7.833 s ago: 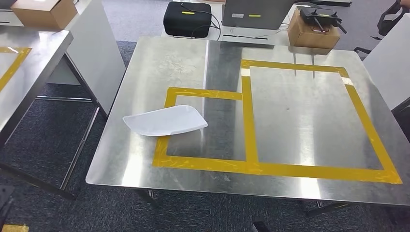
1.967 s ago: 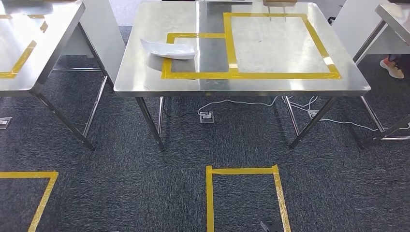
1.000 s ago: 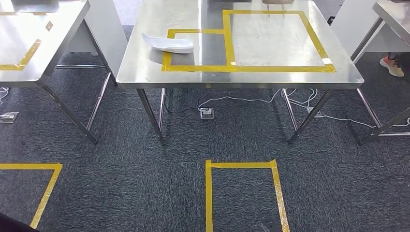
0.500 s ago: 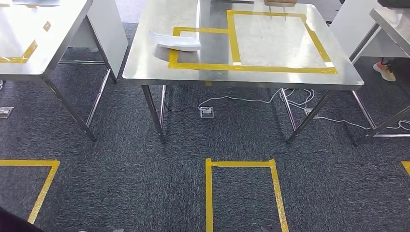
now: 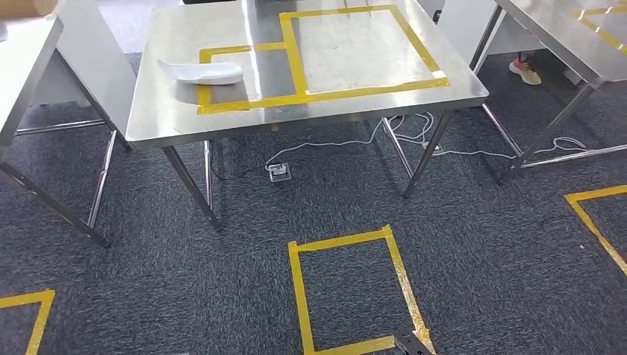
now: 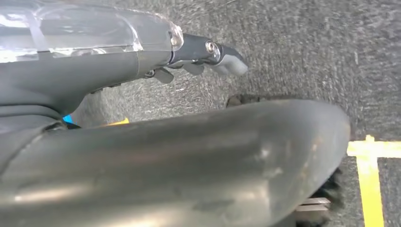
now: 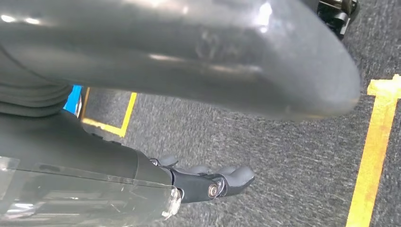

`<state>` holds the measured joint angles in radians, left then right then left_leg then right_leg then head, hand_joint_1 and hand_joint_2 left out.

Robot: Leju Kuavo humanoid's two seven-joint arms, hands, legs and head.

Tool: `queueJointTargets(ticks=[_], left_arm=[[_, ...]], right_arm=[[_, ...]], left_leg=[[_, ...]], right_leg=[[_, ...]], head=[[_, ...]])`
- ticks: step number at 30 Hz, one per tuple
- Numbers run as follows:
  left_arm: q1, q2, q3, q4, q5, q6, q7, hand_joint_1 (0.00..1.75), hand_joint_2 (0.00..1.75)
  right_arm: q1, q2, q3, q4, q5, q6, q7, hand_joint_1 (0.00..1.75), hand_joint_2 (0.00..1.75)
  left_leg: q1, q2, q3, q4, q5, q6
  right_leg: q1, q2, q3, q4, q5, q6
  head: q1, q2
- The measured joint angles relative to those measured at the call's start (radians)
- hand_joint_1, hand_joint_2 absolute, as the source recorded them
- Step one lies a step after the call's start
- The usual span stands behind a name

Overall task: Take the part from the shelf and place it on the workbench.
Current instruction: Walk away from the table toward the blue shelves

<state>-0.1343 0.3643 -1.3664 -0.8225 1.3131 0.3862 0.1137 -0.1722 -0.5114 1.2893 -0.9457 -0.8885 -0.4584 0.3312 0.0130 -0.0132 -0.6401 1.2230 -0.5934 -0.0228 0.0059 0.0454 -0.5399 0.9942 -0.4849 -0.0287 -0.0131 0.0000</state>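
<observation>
The white curved part lies on the steel workbench, across the left edge of the smaller yellow tape rectangle. The workbench stands some way ahead of me, across dark carpet. My left hand hangs over the carpet with its fingers stretched out and nothing in them. My right hand hangs the same way, its fingers slightly bent and holding nothing.
Steel tables stand to the left and right of the workbench. A yellow tape rectangle marks the carpet near me. Cables and a floor socket lie under the workbench. A person's shoe shows at the far right.
The camera has swung, so the whole scene has shifted left and tilted. The part lies on the workbench as before. 7.8 s ago I stood right at the table.
</observation>
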Motion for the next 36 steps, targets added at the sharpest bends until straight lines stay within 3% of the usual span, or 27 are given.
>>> queueJointTargets(ticks=[2,4,6,7,9,11,13,14,15,17,19,21,22,24,25,26,27,28,29,31,33,35,36], left_arm=[[0.0,0.0,0.0,0.0,0.0,0.002,0.0,0.0,0.0],[0.001,0.0,0.0,-0.002,0.0,0.003,0.0,0.0,0.0],[0.002,0.0,0.0,-0.003,0.001,0.005,0.0,0.0,0.0],[0.002,0.0,0.0,-0.005,0.001,0.006,0.0,0.0,0.0],[0.002,0.0,0.0,-0.006,0.001,0.008,0.0,0.0,0.0],[0.003,0.001,0.0,-0.007,0.001,0.01,0.0,0.0,0.0],[0.005,0.001,0.0,-0.007,0.001,0.011,0.0,0.0,0.0],[0.005,0.001,0.0,-0.007,0.001,0.011,0.0,0.0,0.0],[0.004,0.001,0.0,-0.007,0.001,0.011,0.0,0.0,0.0],[0.001,0.001,0.001,-0.01,0.001,0.011,0.0,0.0,0.0],[-0.001,0.001,0.001,-0.014,0.001,0.013,0.002,0.0,0.0],[-0.002,0.001,0.001,-0.016,0.001,0.016,0.007,0.0,0.0],[-0.003,0.001,0.001,-0.018,0.001,0.019,0.01,0.0,0.0],[-0.004,0.002,0.001,-0.022,0.001,0.023,0.014,0.0,0.0],[-0.004,0.004,0.001,-0.024,0.0,0.027,0.017,0.0,0.0],[-0.003,0.006,0.0,-0.024,-0.002,0.034,0.023,0.0,0.0],[-0.002,0.008,0.0,-0.025,-0.006,0.046,0.03,0.0,0.0],[-0.001,0.013,-0.001,-0.028,-0.011,0.062,0.038,0.0,0.0],[0.0,0.018,-0.001,-0.032,-0.016,0.078,0.046,0.0,0.0],[0.0,0.033,-0.001,-0.047,-0.028,0.102,0.054,0.0,0.0],[0.0,0.049,-0.001,-0.063,-0.044,0.113,0.056,0.0,0.0],[0.001,0.062,-0.001,-0.08,-0.063,0.114,0.059,0.0,0.0],[0.001,0.067,-0.002,-0.089,-0.071,0.113,0.061,0.0,0.0]], right_arm=[[-0.002,0.002,0.0,0.0,0.005,0.001,0.003,0.0,0.0],[-0.004,0.004,-0.002,0.0,0.011,0.002,0.006,0.0,0.0],[-0.004,0.004,-0.005,0.0,0.017,0.004,0.008,0.0,0.0],[-0.002,0.005,-0.006,0.0,0.02,0.005,0.009,0.0,0.0],[-0.003,0.005,-0.008,0.0,0.025,0.007,0.011,0.0,0.0],[-0.006,0.007,-0.009,0.001,0.028,0.009,0.011,0.0,0.0],[-0.004,0.011,-0.01,0.001,0.029,0.01,0.012,0.0,0.0],[-0.001,0.013,-0.01,0.001,0.029,0.011,0.013,0.0,0.0],[0.0,0.014,-0.012,0.001,0.03,0.011,0.014,0.0,0.0],[0.0,0.014,-0.017,0.003,0.03,0.011,0.014,0.0,0.0],[-0.001,0.013,-0.023,0.004,0.03,0.01,0.014,0.0,0.0],[0.005,0.01,-0.025,0.005,0.031,0.007,0.014,0.0,0.0],[0.01,0.009,-0.026,0.005,0.032,0.006,0.014,0.0,0.0],[0.016,0.008,-0.026,0.005,0.032,0.004,0.013,0.0,0.0],[0.017,0.009,-0.026,0.005,0.03,0.004,0.011,0.0,0.0],[0.017,0.01,-0.026,0.005,0.026,0.004,0.008,0.0,0.0],[0.02,0.011,-0.027,0.005,0.019,0.005,0.002,0.0,0.0],[0.025,0.013,-0.027,0.005,0.009,0.006,-0.006,0.0,0.0],[0.031,0.015,-0.028,0.005,-0.003,0.008,-0.015,0.0,0.0],[0.043,0.02,-0.029,0.006,-0.026,0.011,-0.034,0.0,0.0],[0.049,0.026,-0.031,0.009,-0.056,0.017,-0.059,0.0,0.0],[0.051,0.033,-0.032,0.014,-0.085,0.026,-0.088,0.0,0.0],[0.052,0.036,-0.032,0.017,-0.096,0.029,-0.1,0.0,0.0]], left_leg=[[0.009,-0.051,0.06,-0.123,0.055,-0.004],[0.013,-0.087,0.084,-0.177,0.063,-0.001],[0.011,-0.067,0.083,-0.181,0.064,0.011],[0.011,-0.053,0.084,-0.183,0.066,0.018],[0.014,-0.021,0.085,-0.189,0.069,0.028],[0.011,0.012,0.085,-0.189,0.068,0.033],[0.009,0.043,0.085,-0.189,0.065,0.034],[0.008,0.057,0.085,-0.189,0.064,0.034],[0.006,0.068,0.086,-0.189,0.063,0.033],[0.003,0.089,0.089,-0.189,0.061,0.029],[0.001,0.106,0.091,-0.19,0.059,0.022],[0.001,0.121,0.096,-0.194,0.059,0.012],[0.003,0.112,0.1,-0.195,0.056,0.006],[0.005,0.059,0.09,-0.163,0.028,-0.003],[0.005,0.026,0.067,-0.114,-0.001,-0.005],[0.005,0.009,0.036,-0.052,-0.033,-0.005],[0.004,0.004,0.002,0.013,-0.059,-0.006],[0.004,0.005,-0.021,0.052,-0.066,-0.006],[0.004,0.007,-0.029,0.057,-0.052,-0.006],[0.005,-0.008,0.007,-0.036,0.024,-0.004],[0.01,-0.061,0.057,-0.148,0.073,-0.002],[0.01,-0.087,0.075,-0.186,0.072,0.003],[0.009,-0.074,0.078,-0.19,0.071,0.006]], right_leg=[[-0.003,0.022,-0.006,0.017,-0.008,0.012],[-0.006,0.044,-0.019,0.029,-0.011,0.027],[-0.011,0.07,-0.029,0.029,-0.006,0.04],[-0.012,0.067,-0.033,0.032,-0.008,0.046],[-0.011,0.025,-0.06,0.085,-0.042,0.056],[-0.013,-0.026,-0.115,0.204,-0.104,0.065],[-0.016,-0.04,-0.153,0.287,-0.129,0.07],[-0.016,-0.043,-0.149,0.281,-0.115,0.069],[-0.015,-0.046,-0.127,0.24,-0.087,0.066],[-0.006,-0.08,-0.059,0.109,-0.031,0.05],[0.006,-0.111,-0.022,0.031,-0.014,0.033],[0.011,-0.103,-0.021,0.021,-0.015,0.024],[0.01,-0.095,-0.017,0.012,-0.011,0.019],[0.004,-0.08,-0.005,-0.007,0.0,0.009],[0.002,-0.071,-0.001,-0.013,0.005,0.006],[0.002,-0.06,-0.001,-0.015,0.006,0.003],[0.003,-0.048,-0.001,-0.014,0.006,0.001],[0.004,-0.037,-0.001,-0.013,0.005,0.0],[0.005,-0.025,-0.001,-0.01,0.004,0.0],[0.004,-0.001,0.0,-0.001,-0.002,0.003],[0.002,0.022,-0.005,0.014,-0.012,0.012],[-0.002,0.045,-0.015,0.022,-0.015,0.024],[-0.005,0.059,-0.019,0.023,-0.015,0.03]], head=[[-0.004,0.0],[-0.003,0.0],[0.001,0.0],[0.002,0.0],[0.012,0.0],[0.023,0.0],[0.028,0.0],[0.03,0.0],[0.031,0.0],[0.033,0.0],[0.034,0.0],[0.035,0.0],[0.035,0.0],[0.032,0.0],[0.028,0.0],[0.023,0.0],[0.02,0.0],[0.017,0.0],[0.015,0.0],[0.014,0.0],[0.011,0.0],[0.011,0.0],[0.011,0.0]])
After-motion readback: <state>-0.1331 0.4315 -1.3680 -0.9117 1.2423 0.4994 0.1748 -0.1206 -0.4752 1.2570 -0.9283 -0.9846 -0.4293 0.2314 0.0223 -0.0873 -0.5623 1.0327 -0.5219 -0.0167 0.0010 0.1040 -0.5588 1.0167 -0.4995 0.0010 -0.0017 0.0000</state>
